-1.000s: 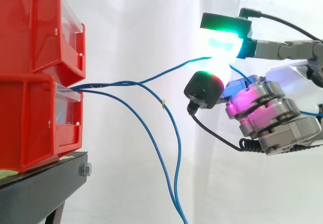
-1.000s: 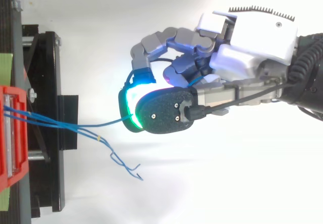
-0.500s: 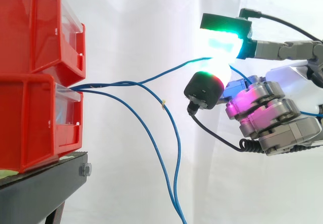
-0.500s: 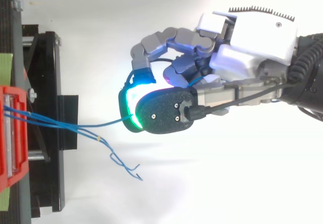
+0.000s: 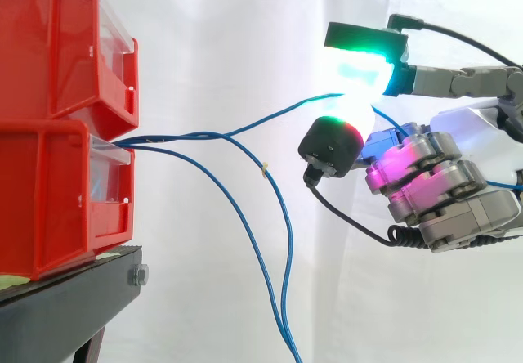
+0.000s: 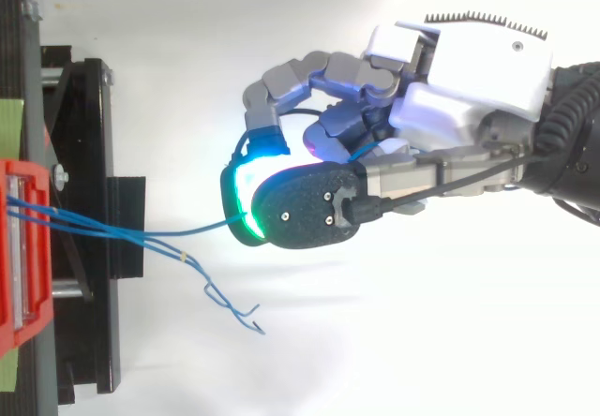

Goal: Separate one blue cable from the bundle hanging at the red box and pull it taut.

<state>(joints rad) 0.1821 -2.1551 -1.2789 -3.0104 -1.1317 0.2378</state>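
No movement since before: blue cable (image 5: 286,110) between the hand's (image 6: 441,111) fingertips (image 5: 331,144).

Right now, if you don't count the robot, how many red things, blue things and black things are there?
Red bins: 2, the upper bin stacked on the lower bin
Blue cables: 3, the held cable pinched by the hand, plus the tied cable and the low cable, both hanging down
Black stand: 1
Total: 6
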